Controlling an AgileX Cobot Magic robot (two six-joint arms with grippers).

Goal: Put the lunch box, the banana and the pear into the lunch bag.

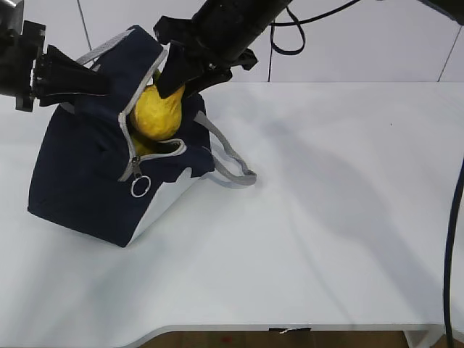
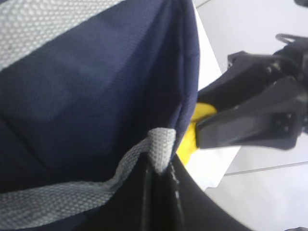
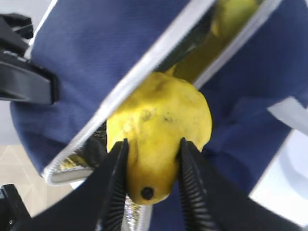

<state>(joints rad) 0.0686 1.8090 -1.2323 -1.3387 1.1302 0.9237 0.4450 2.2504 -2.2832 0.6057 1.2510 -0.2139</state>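
The navy lunch bag (image 1: 80, 167) lies tilted on the white table with its zipped mouth open towards the right. My right gripper (image 1: 174, 81) is shut on the yellow pear (image 1: 156, 112) and holds it in the bag's mouth; the right wrist view shows the pear (image 3: 161, 115) between the fingers of that gripper (image 3: 153, 144), stem nub towards the camera. My left gripper (image 1: 101, 81) is shut on the bag's grey webbing handle (image 2: 159, 149) at the bag's top edge. More yellow (image 3: 231, 17) shows deeper inside; I cannot tell what it is. The lunch box is hidden.
The zipper's ring pull (image 1: 140, 186) hangs at the lower end of the opening. The second grey handle (image 1: 233, 158) lies on the table (image 1: 326, 217) to the right of the bag. The table's front edge runs along the bottom.
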